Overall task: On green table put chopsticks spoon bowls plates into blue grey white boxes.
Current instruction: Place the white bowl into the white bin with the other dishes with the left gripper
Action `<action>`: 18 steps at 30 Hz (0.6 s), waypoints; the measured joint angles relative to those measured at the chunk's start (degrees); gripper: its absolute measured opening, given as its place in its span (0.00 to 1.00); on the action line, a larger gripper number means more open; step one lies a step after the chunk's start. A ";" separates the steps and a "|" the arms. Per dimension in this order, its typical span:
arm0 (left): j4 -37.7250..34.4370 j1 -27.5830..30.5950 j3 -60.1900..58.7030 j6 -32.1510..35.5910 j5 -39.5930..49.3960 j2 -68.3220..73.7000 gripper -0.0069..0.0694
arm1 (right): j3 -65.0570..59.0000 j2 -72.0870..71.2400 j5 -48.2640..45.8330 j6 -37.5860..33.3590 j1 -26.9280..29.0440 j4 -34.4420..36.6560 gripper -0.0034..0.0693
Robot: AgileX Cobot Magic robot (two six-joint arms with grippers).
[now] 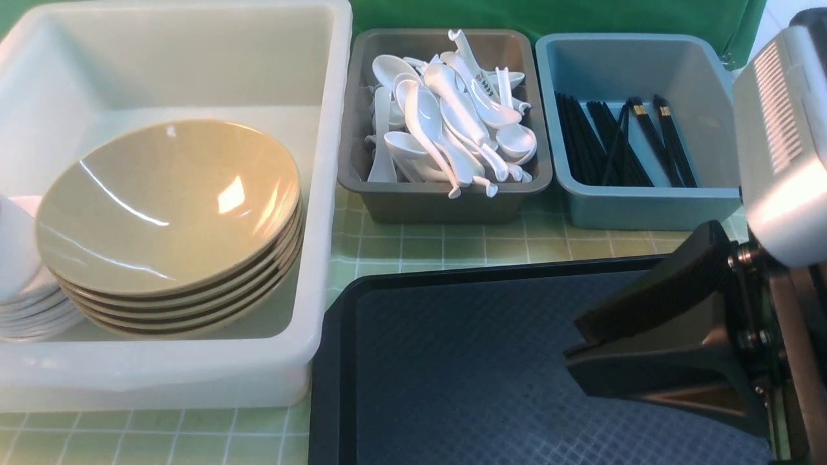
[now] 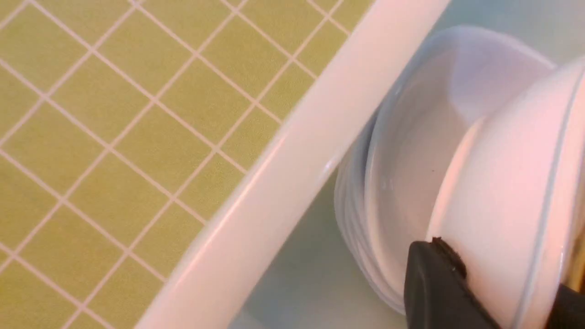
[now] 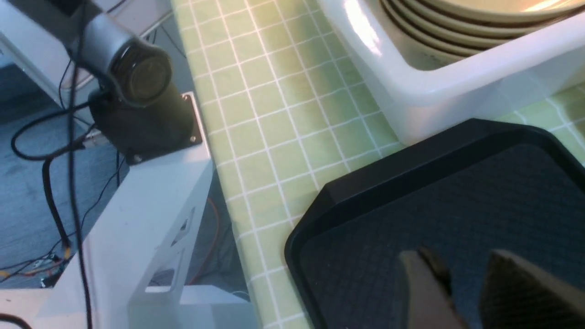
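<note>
Two claws are in play. The right claw hangs nearest to me, over the right part of the black tray. Its jaws stand partly spread with nothing between them; the right wrist view confirms the gap above the textured tray floor. The tray rests on the green bench, its left edge just beside the white tub.

The tub sits to the left of the tray. Inside it, a stack of tan bowls leans toward the tub's right wall. A stack of white dishes sits at the tub's left side, touching the bowls.

The left claw shows only in the left wrist view. It is pressed onto the rim of one white dish. That dish is tilted on edge inside the top dish of the stack, within the tub, close to the tub's wall.

Farther back, two smaller bins stand side by side on the bench. The dark grey bin in the middle holds a heap of white spoons. The blue-grey bin on the right holds the black chopsticks, which lie lengthwise on its floor.
</note>
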State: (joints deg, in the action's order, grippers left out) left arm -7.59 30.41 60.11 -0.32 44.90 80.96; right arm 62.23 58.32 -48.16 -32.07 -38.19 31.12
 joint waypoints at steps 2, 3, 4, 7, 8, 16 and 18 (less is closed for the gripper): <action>0.00 -0.12 0.00 -0.22 -0.08 1.04 0.14 | 0.00 0.00 -0.13 -0.69 0.00 0.00 0.33; -0.06 -0.12 0.00 -0.30 -0.08 1.50 0.16 | 0.00 0.00 -0.18 -0.91 0.00 0.00 0.33; -0.06 -0.12 0.00 -0.38 -0.08 1.82 0.19 | 0.00 0.00 -0.18 -1.19 0.00 0.00 0.33; -0.48 -0.40 0.00 -0.43 -0.08 2.01 0.32 | 0.00 0.00 -0.18 -1.77 0.00 0.00 0.34; -0.42 -0.70 0.00 -0.48 -0.14 2.01 0.39 | 0.00 0.00 0.00 -2.12 0.00 0.00 0.34; 6.88 -5.53 0.00 -6.46 0.76 1.88 0.92 | -0.46 0.06 5.00 -2.19 0.05 -1.93 0.34; 10.40 -6.99 0.12 -9.60 2.77 1.46 0.96 | -0.70 0.18 6.14 -0.35 0.73 -5.79 0.35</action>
State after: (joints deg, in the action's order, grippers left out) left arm 2.80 23.42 60.23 -9.92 47.67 82.42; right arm 61.53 58.49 -42.02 -32.42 -37.46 25.33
